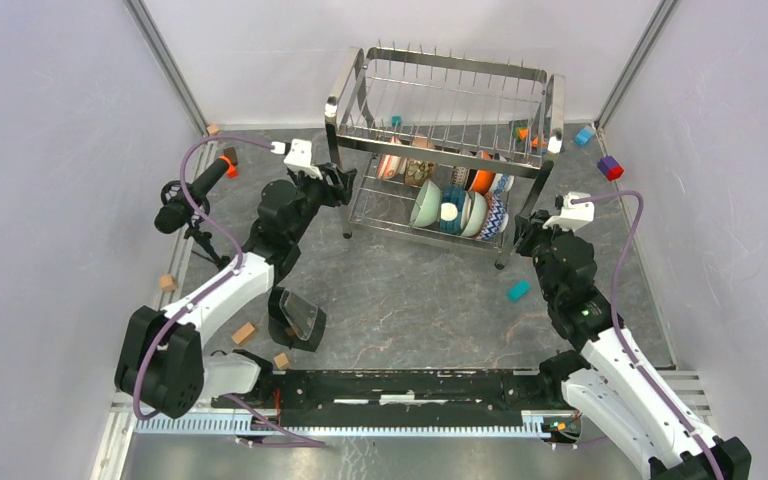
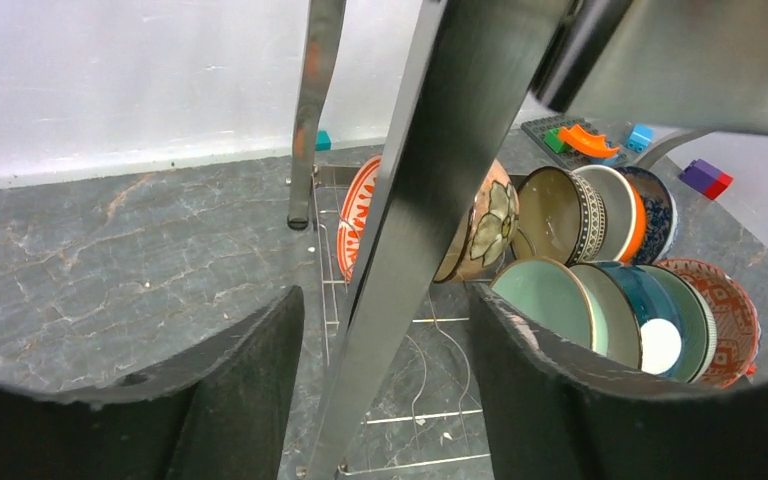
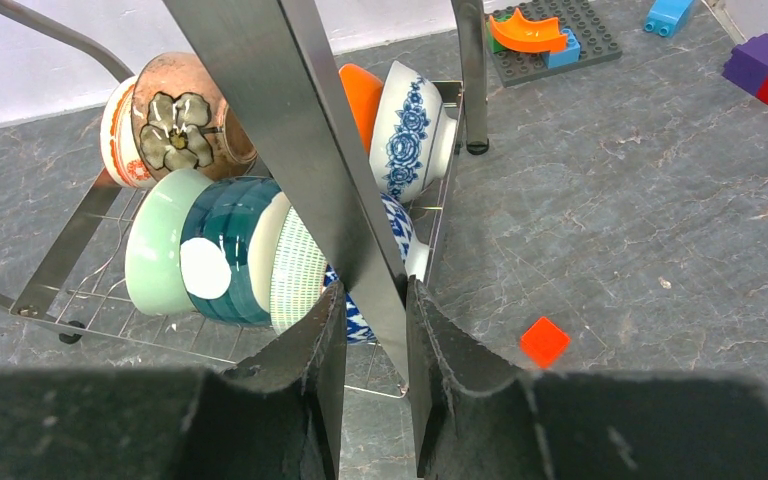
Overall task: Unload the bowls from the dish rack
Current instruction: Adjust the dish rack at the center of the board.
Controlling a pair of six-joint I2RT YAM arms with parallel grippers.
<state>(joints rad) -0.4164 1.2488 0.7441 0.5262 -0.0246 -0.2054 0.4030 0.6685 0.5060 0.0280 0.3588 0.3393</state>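
The steel dish rack point(image 1: 445, 110) stands at the back of the table, and several bowls point(image 1: 450, 205) stand on edge in its lower tier. My left gripper point(image 1: 345, 185) is open, with the rack's left front leg point(image 2: 400, 250) between its jaws point(image 2: 385, 300) and gaps on both sides. My right gripper point(image 1: 522, 232) is shut on the rack's right front leg point(image 3: 300, 130), both pads pressed on it point(image 3: 375, 290). A pale green bowl point(image 3: 155, 255), a teal one point(image 3: 225, 250), a brown-gold flowered one point(image 3: 180, 115), an orange one point(image 3: 360, 95) and a blue-and-white one point(image 3: 410, 125) show.
A teal block point(image 1: 518, 290) and a red block point(image 3: 544, 341) lie on the table near my right arm. A purple-red block point(image 1: 610, 167) sits at the right wall. Wooden blocks point(image 1: 244, 333), a dark tilted object point(image 1: 300, 315) and a black tripod device point(image 1: 190, 195) sit by my left arm.
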